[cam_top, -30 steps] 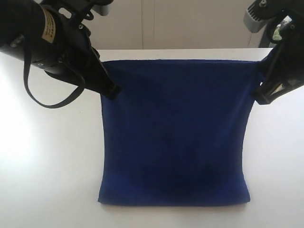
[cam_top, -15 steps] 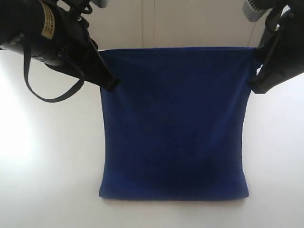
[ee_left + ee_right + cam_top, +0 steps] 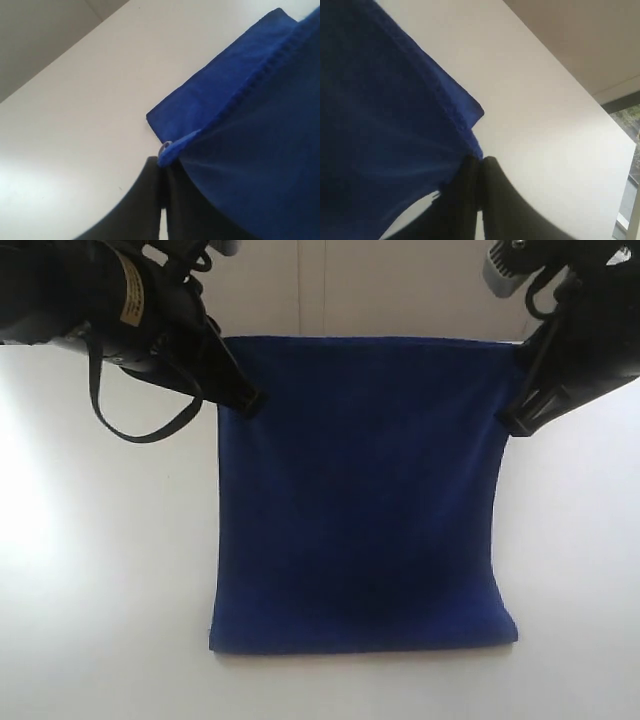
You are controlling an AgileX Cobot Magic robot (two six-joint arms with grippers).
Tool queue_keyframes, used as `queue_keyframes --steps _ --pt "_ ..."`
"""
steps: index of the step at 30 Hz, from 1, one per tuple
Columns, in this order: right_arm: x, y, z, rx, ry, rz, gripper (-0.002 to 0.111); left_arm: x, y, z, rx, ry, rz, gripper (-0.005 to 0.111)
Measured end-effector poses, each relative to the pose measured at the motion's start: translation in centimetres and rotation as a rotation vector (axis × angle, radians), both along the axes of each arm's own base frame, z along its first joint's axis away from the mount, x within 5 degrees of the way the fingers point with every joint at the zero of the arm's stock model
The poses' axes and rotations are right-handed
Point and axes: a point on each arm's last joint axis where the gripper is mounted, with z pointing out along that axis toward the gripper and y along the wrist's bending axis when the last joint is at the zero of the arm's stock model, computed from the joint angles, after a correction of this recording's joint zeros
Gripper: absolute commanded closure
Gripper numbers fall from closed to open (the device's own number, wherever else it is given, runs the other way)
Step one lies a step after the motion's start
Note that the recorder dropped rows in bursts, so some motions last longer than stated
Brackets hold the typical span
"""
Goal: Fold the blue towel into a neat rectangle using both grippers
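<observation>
- Towel (image 3: 360, 490) held up by its far edge; near edge on the table (image 3: 100, 590) at 6 o'clock;
- left gripper (image 3: 245, 405) clamped on its 10 o'clock corner; right gripper (image 3: 512, 425) on its 2 o'clock corner;
- yellow sticker (image 3: 127, 300) on the left arm; print unreadable.

A plain white table (image 3: 100, 570) carries one blue towel (image 3: 360, 520). One end of the towel lies flat on the tabletop; the opposite end is raised above it.
</observation>
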Motion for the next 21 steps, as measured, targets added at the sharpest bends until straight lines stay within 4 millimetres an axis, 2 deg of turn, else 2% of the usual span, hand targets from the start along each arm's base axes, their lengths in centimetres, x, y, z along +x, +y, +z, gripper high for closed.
queue_keyframes --steps 10,16,21 --pt "1.0 0.4 -0.9 -0.022 0.008 0.003 0.108 0.7 -0.6 -0.9 0.035 -0.009 -0.012 0.107" --pt "1.3 0.4 0.2 -0.014 -0.026 -0.001 0.108 1.0 -0.8 0.1 0.021 -0.039 -0.013 0.107" --pt "1.5 0.5 -0.1 -0.018 -0.017 -0.002 0.108 1.5 -0.8 0.1 0.034 -0.054 -0.008 0.107"
